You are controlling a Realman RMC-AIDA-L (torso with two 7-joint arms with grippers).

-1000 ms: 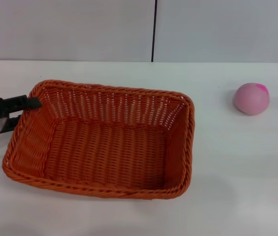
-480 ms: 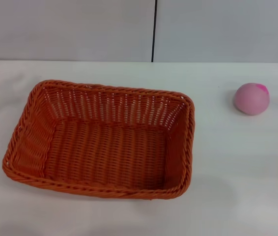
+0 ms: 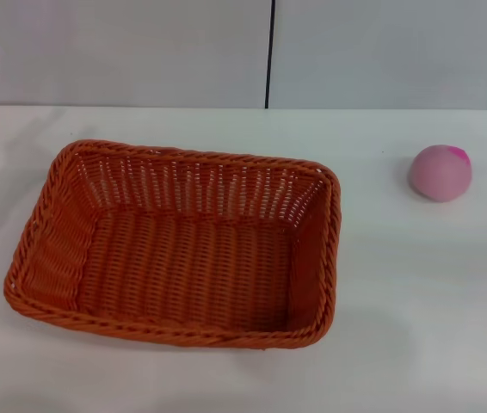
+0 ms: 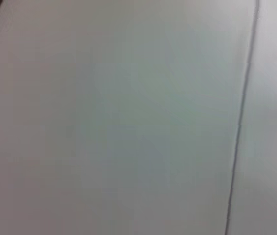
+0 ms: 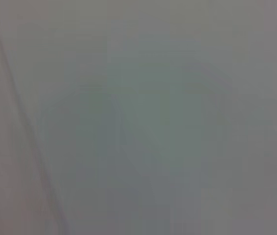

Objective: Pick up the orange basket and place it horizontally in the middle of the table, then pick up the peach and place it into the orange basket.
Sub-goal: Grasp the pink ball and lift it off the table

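The orange basket (image 3: 179,245) sits open side up on the white counter (image 3: 416,292), left of centre in the head view, its long side running across and slightly skewed, with nothing inside. To its right, well apart from it, the peach (image 3: 440,172) rests on the counter near the far edge, magenta patch up. Neither the left end effector nor the right end effector appears in any view, so places relative to them cannot be given; both wrist views show only plain grey surface.
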